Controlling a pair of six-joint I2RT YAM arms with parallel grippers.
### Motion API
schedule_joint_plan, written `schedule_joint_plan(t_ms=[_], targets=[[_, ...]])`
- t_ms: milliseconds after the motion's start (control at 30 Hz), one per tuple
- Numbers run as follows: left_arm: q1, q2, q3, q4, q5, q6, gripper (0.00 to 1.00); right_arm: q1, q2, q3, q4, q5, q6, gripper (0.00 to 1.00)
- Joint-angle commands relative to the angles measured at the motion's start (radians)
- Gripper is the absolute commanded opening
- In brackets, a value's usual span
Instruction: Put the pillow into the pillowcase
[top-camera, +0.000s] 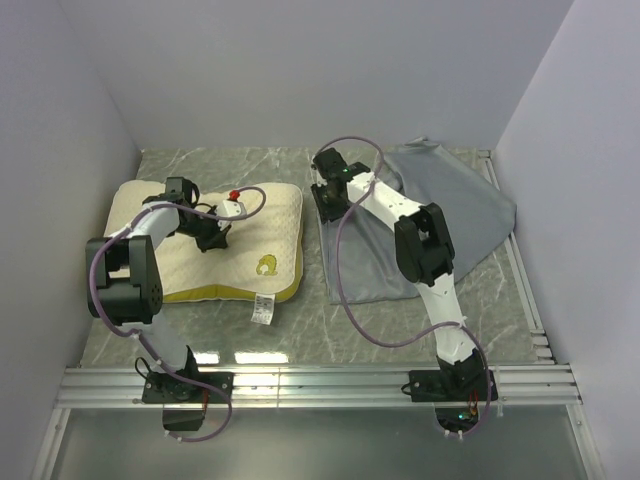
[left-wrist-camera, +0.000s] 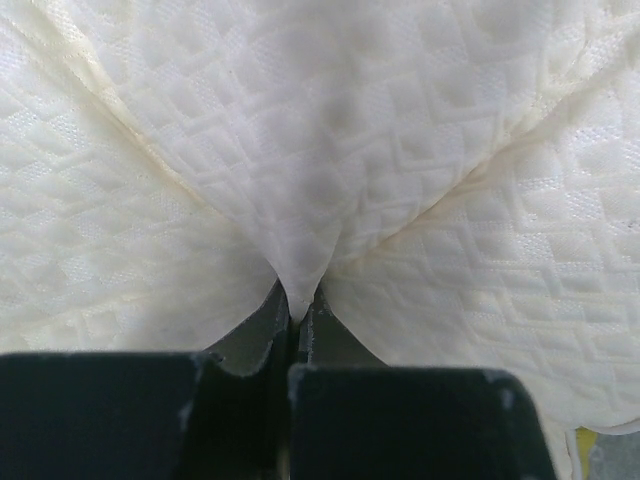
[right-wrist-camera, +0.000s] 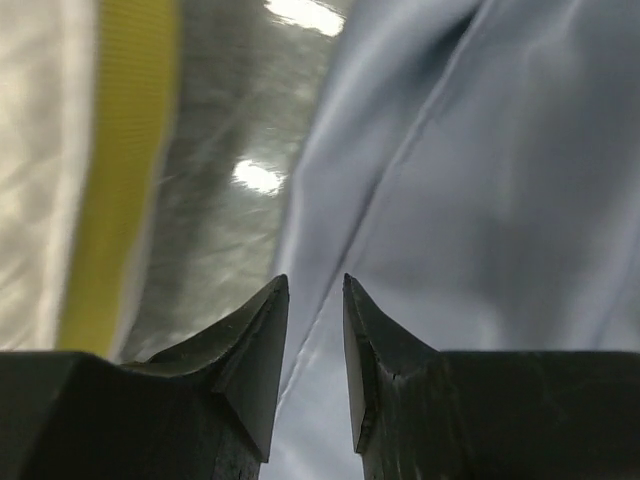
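On the grey marbled table (top-camera: 400, 335), the left gripper (left-wrist-camera: 297, 308) is clamped on a pinch of the pillow (left-wrist-camera: 330, 150), at frame left. The right gripper (right-wrist-camera: 315, 292), jaws narrowly apart, hovers at the edge of the pillowcase (right-wrist-camera: 480, 200), at frame right. The two lie side by side, so the insertion is not yet begun.

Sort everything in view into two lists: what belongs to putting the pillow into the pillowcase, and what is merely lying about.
Belongs: pillow; pillowcase; left gripper, pinching the pillow; right gripper, at the pillowcase's edge.
Merely there: marbled table; metal rails along its near edge.
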Motion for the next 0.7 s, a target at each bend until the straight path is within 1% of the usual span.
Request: schedule_joint_plan(t_ms=[0, 333, 500, 567, 667], targets=[[0.016, -0.005, -0.008, -0.050, -0.007, -0.006, 0.00, -0.007, 0.004, 0.044, 0.006, 0.085, 0.015, 0.36], [0.032, 0.007, -0.002, -0.036, -0.022, -0.010, 0.00, -0.008, 0.064, 0.041, -0.001, 0.098, 0.016, 0.36], [0.036, 0.015, 0.004, -0.036, -0.016, -0.017, 0.00, -0.010, 0.069, 0.036, 0.000, 0.091, 0.019, 0.35], [0.039, 0.016, 0.003, -0.030, -0.017, -0.020, 0.00, -0.010, 0.080, 0.042, -0.005, 0.108, 0.016, 0.32], [0.039, 0.018, 0.003, -0.030, -0.017, -0.024, 0.00, -0.016, 0.081, 0.039, -0.014, 0.108, 0.013, 0.19]])
